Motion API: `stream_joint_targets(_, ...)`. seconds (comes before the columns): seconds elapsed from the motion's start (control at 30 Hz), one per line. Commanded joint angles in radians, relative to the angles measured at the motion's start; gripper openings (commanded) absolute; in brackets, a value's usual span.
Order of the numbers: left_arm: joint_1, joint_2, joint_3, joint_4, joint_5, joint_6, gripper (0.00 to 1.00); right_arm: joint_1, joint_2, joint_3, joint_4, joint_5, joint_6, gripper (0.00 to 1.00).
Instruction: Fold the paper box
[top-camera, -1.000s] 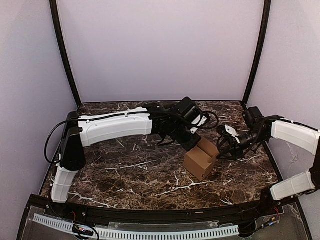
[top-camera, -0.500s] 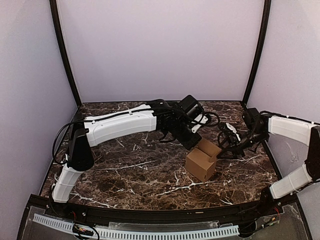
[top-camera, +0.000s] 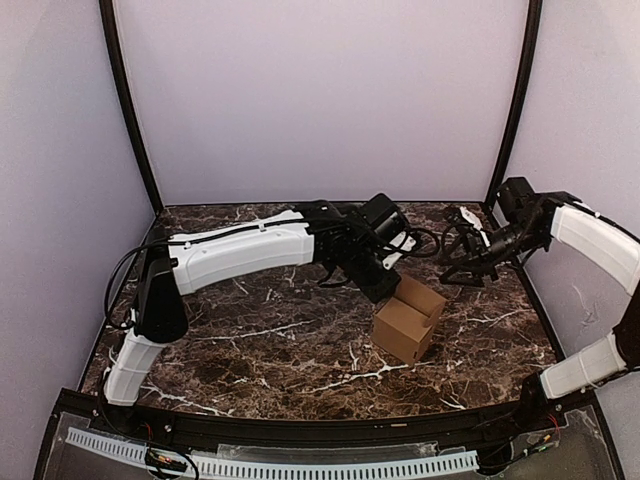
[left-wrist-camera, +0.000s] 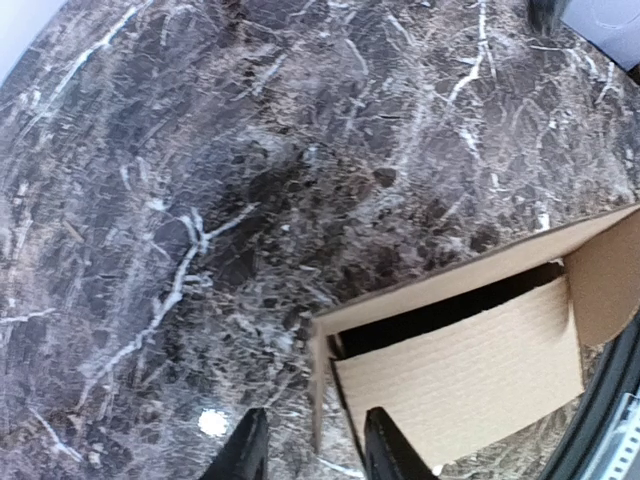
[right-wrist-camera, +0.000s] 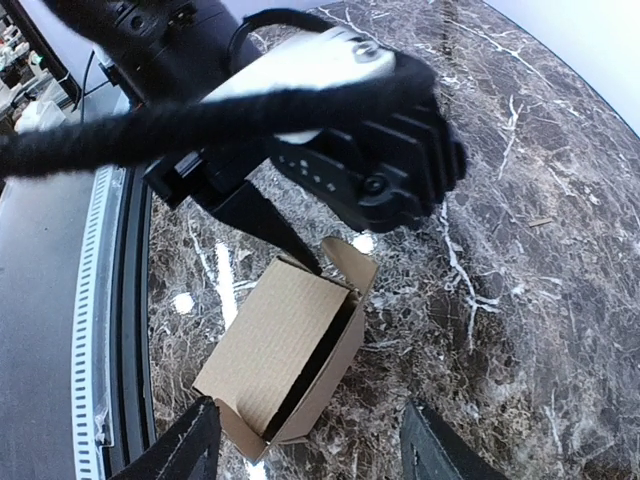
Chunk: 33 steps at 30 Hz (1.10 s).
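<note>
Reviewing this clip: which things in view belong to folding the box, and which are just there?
Belongs to the job:
paper box
left gripper, astride one box wall
right gripper, open, clear of the box

Just there:
marble table
lilac walls
black corner poles

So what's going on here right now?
The paper box sits on the marble table. It is mostly formed into a cube but open on one side, with a flap sticking out. The left hand is down at it, fingers apart on either side of one wall's edge. The right hand is open, holds nothing, and is away from the box toward the far right corner.
</note>
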Motion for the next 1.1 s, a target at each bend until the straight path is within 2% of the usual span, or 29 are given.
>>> stream_joint_targets(0.0,-0.017,-0.12,-0.047,-0.006,-0.118,0.007,0.36,-0.004,0.058,0.085,-0.046,0.058,0.092,0.61)
stream_joint_targets(0.1,-0.045,-0.189,-0.163,0.067,-0.185,0.0,0.4,-0.003,0.115,0.144,-0.092,0.045,0.114,0.6)
stream_joint_targets(0.2,-0.075,-0.249,-0.26,0.105,-0.193,-0.013,0.39,0.007,0.147,0.177,-0.124,0.044,0.127,0.59)
stream_joint_targets(0.47,-0.112,-0.309,-0.486,0.361,-0.093,-0.101,0.18,0.073,0.185,0.164,-0.107,0.092,0.217,0.55)
stream_joint_targets(0.63,-0.112,-0.289,-0.506,0.478,-0.042,-0.117,0.11,0.09,0.21,0.145,-0.099,0.089,0.234,0.46)
stream_joint_targets(0.8,-0.113,-0.252,-0.509,0.521,-0.031,-0.112,0.07,0.09,0.227,0.144,-0.104,0.095,0.243,0.35)
stream_joint_targets(1.07,-0.113,-0.238,-0.563,0.571,-0.036,-0.104,0.04,0.09,0.26,0.126,-0.133,0.092,0.228,0.27)
